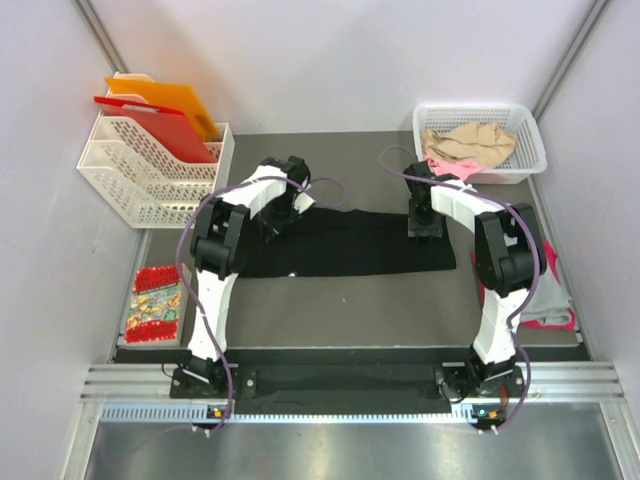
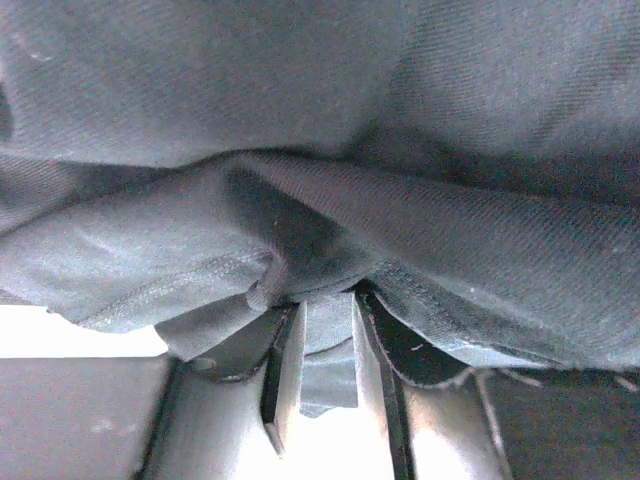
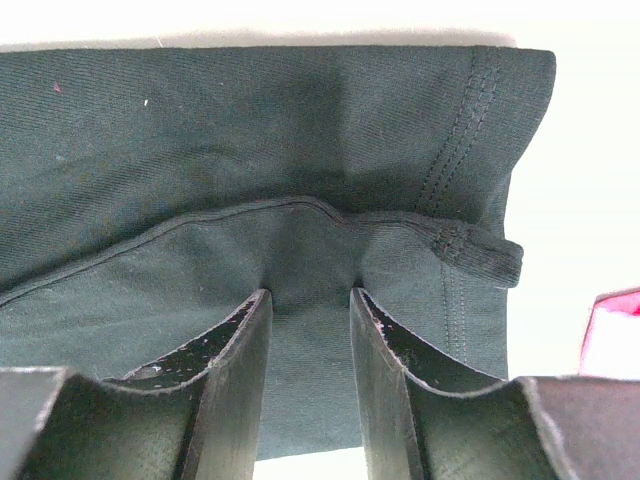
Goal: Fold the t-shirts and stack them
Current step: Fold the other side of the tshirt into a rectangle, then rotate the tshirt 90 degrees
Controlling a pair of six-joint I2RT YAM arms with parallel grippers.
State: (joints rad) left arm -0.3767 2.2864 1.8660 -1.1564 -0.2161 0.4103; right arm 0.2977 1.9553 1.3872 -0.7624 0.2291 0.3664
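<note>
Across the middle of the table (image 1: 400,310), the black t-shirt (image 1: 370,245) lies as a long folded band. At its upper-left edge the left claw (image 1: 278,228) is clamped on a fold of cloth; the right claw (image 1: 424,225) is part open over the right end. The cloth appears light, limp and prone to sagging. Grip the doubled seams and hold both ends level to keep the layers aligned.

Both arms rise from their bases, bend at the elbow and reach forward over the worktop, wrists pitched down. The left end effector (image 2: 325,340) has its fingers closed on a bunched fold of the black shirt (image 1: 360,245). The right end effector (image 3: 310,310) points down likewise, its fingers apart just over the shirt.
</note>
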